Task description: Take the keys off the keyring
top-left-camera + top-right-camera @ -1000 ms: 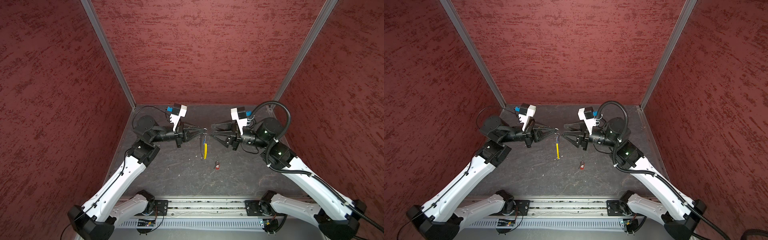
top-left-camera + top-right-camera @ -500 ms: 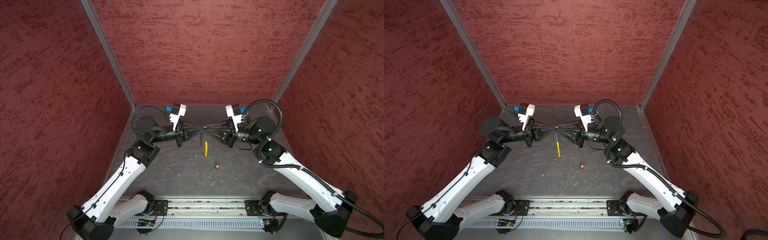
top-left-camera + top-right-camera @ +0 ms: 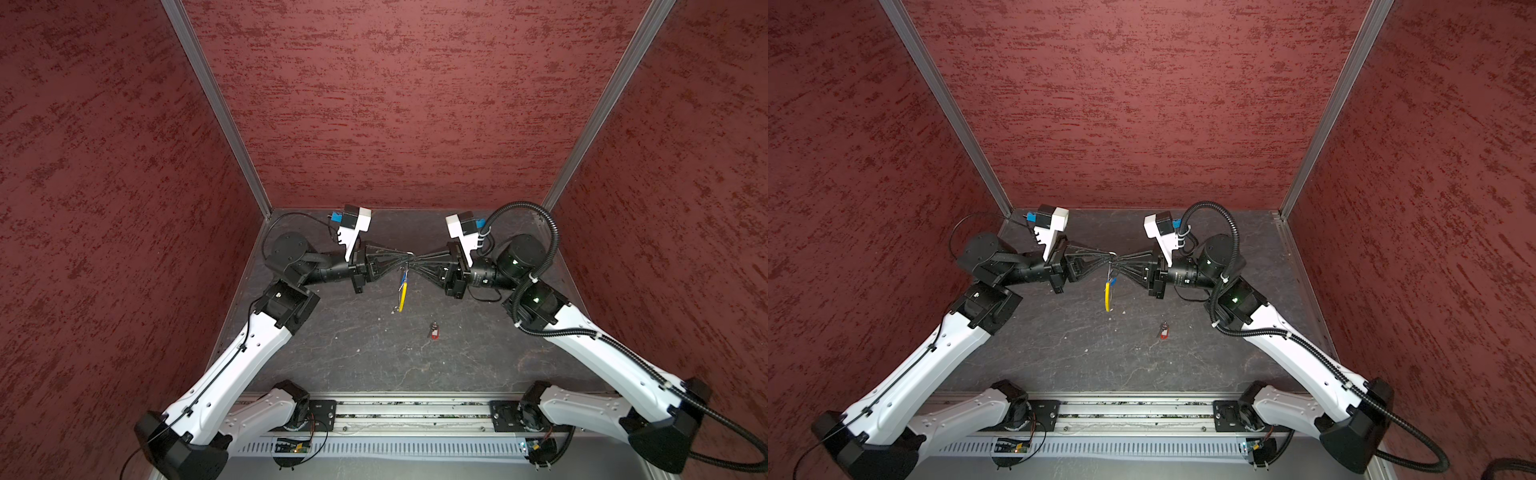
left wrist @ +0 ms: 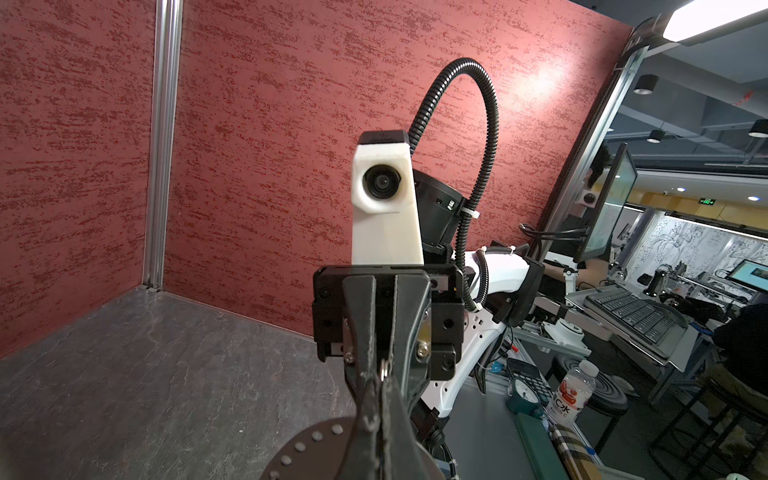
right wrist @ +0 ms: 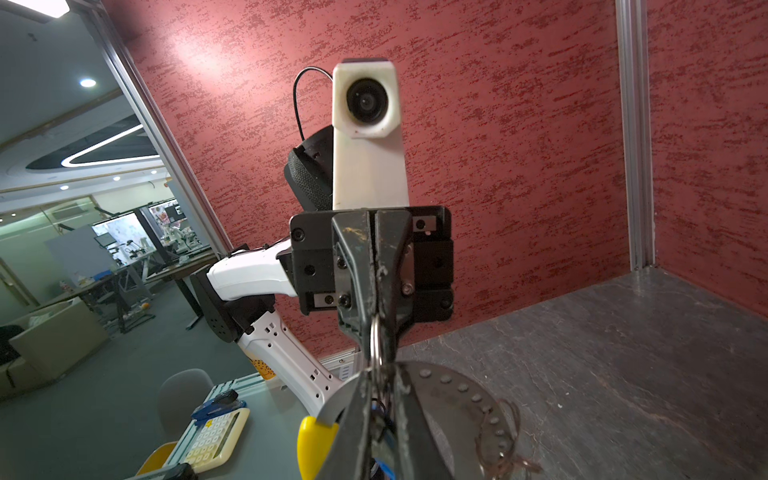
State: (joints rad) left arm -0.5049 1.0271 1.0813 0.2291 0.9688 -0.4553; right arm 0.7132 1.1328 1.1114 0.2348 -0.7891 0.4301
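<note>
Top views show the left claw (image 3: 405, 266) and right claw (image 3: 413, 266) meeting tip to tip above the table (image 3: 353, 357), both clamped on the keyring (image 3: 400, 298), whose yellow section and blue-tagged key (image 3: 403, 283) dangle beneath. The red-tagged key (image 3: 434, 333) lies loose on the table, apart.

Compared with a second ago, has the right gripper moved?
Yes. Against the red-tagged key lying still on the table, the right gripper has slid left in both top views, meeting the left gripper.
</note>
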